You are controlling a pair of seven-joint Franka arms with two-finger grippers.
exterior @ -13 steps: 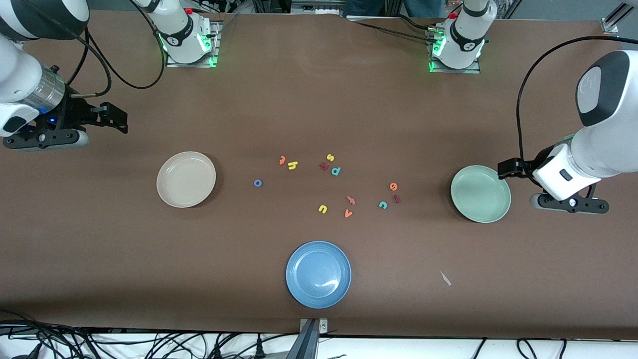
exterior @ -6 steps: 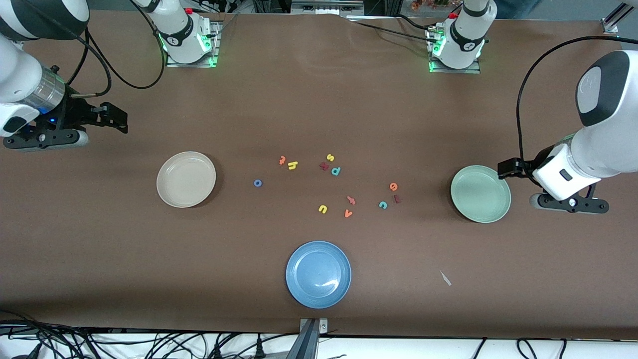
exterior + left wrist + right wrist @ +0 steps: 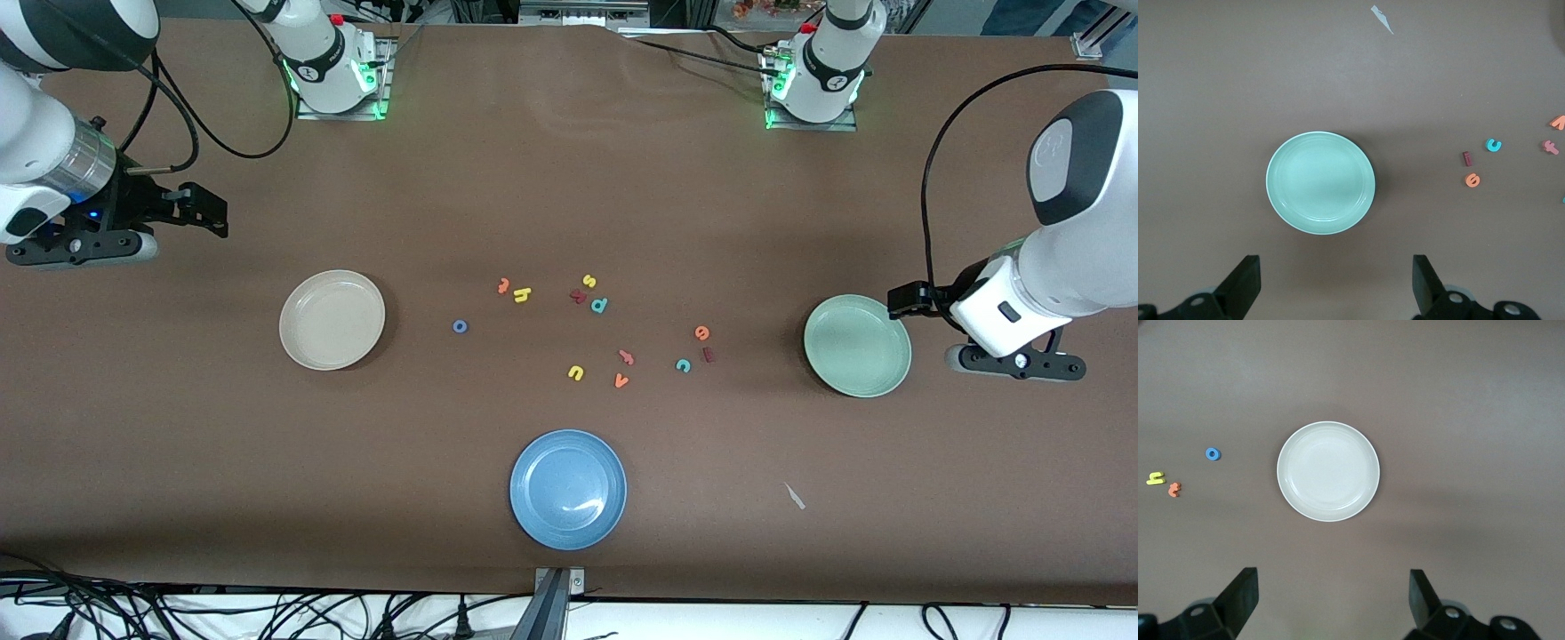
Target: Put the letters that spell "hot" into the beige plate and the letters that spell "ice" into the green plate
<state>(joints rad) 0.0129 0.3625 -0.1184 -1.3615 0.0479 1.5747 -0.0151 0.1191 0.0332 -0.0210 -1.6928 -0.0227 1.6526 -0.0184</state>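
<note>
I see the beige plate and green plate lying flat toward opposite table ends, both bare; twelve letters mid-table. Left gripper and right gripper hover wide open, holding nothing.

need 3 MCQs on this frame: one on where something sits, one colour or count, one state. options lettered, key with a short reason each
1. Where is the blue o?
A. in the blue plate
B. on the table between the beige plate and the yellow h
C. in the green plate

2. How many plates are on the table?
A. two
B. three
C. four

3. State of the left gripper and right gripper?
A. both open, empty
B. both shut on letters
C. left open, right shut

Key:
1 B, the ring lies on bare table between them.
2 B, beige, green plate and blue plate.
3 A, each wrist view shows fingers spread wide with nothing between.
</note>
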